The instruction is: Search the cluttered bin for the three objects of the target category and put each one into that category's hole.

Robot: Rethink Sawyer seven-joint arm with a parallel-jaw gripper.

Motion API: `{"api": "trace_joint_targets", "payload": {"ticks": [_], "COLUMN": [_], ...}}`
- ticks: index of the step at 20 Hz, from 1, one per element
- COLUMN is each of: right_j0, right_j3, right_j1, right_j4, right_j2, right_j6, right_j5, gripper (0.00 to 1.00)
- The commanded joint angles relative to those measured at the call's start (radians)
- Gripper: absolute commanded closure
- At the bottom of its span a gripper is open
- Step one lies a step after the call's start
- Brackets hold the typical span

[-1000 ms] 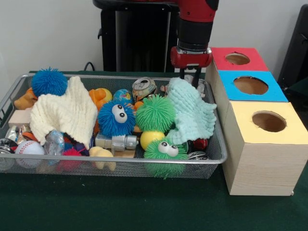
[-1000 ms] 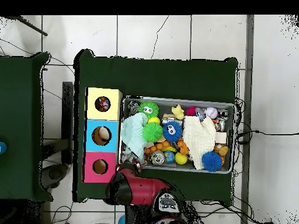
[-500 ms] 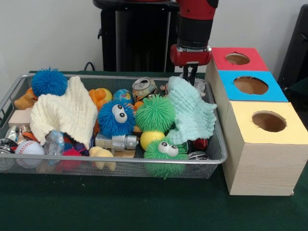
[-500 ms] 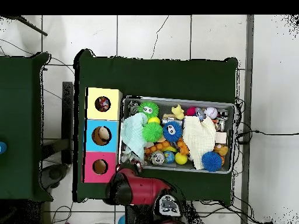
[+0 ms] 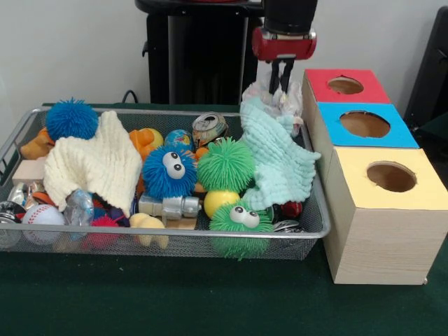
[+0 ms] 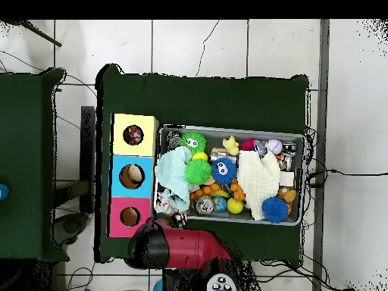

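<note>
My gripper [image 5: 281, 85] hangs above the wire mesh bin's [image 5: 175, 234] far right corner, beside the red-faced box. It is shut on a whitish see-through wrapper [image 5: 290, 102] and holds it above the bin. The mint cloth's [image 5: 276, 157] upper edge is pulled up with the wrapper. In the overhead view only the red arm [image 6: 178, 248] shows clearly, at the bin's [image 6: 227, 129] lower left. The yellow-faced box's hole [image 5: 390, 176] is at the near right, and it also shows in the overhead view [image 6: 132, 136]. The other two wrappers are hidden.
The bin holds a cream cloth [image 5: 94, 164], blue [image 5: 168, 171] and green [image 5: 225, 165] spiky balls, a can [image 5: 209, 127], a baseball [image 5: 42, 214] and other toys. The blue-faced [image 5: 364, 124] and red-faced [image 5: 344, 85] boxes stand behind the yellow one.
My gripper has risen from the bin's far right corner, lifting the whitish wrapper out. The mint cloth's top edge has come up with it.
</note>
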Motion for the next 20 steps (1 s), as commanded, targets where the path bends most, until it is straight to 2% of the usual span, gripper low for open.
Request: {"api": "trace_joint_targets", "payload": {"ticks": [1, 11, 20], "right_j0": [-0.007, 0.001, -0.014], "right_j3": [-0.03, -0.088, -0.17], "right_j1": [-0.205, -0.258, -0.251], "right_j4": [0.045, 0.012, 0.047], "right_j2": [0.029, 0.034, 0.076], "right_j6": [0.12, 0.125, 0.13], "right_j5": [0.264, 0.311, 0.297], "gripper": [1.0, 1.0, 1.0]}}
